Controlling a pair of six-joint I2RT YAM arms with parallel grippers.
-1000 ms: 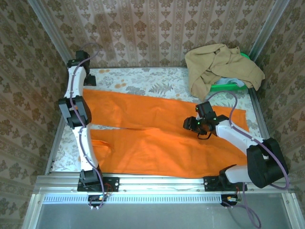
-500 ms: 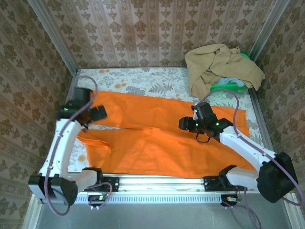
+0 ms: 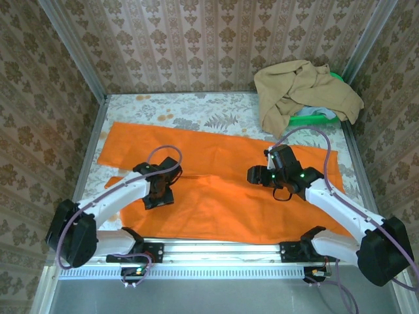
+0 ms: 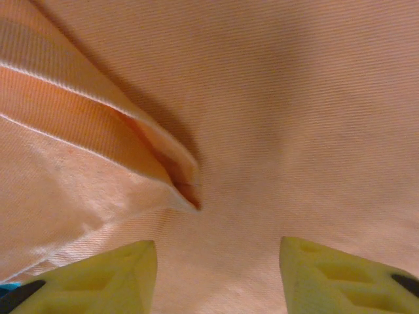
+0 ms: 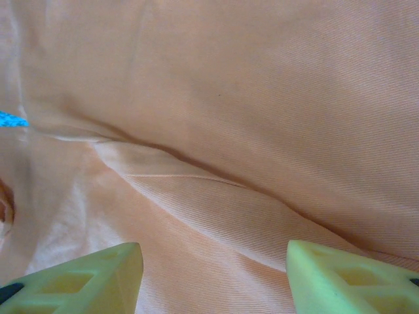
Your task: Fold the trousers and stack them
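Trousers [image 3: 222,206] lie flat on the table [image 3: 196,106], 2 legs side by side. Left gripper [image 3: 159,190] has swung in from the far-left cuff to the near leg's folded-over cuff corner, jaws narrowing but apart, holding nothing. Right gripper [image 3: 256,175] hovers near the crotch, jaws apart, empty. Likely a fold grasp is being set up.

Lab booth: wallpaper [image 3: 196,46], alu frame [image 3: 222,252]

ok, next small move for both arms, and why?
Probably lower both and pinch: the left gripper and right gripper hover open over the flat trousers, each with a fabric fold just ahead of its fingers, nothing gripped yet.
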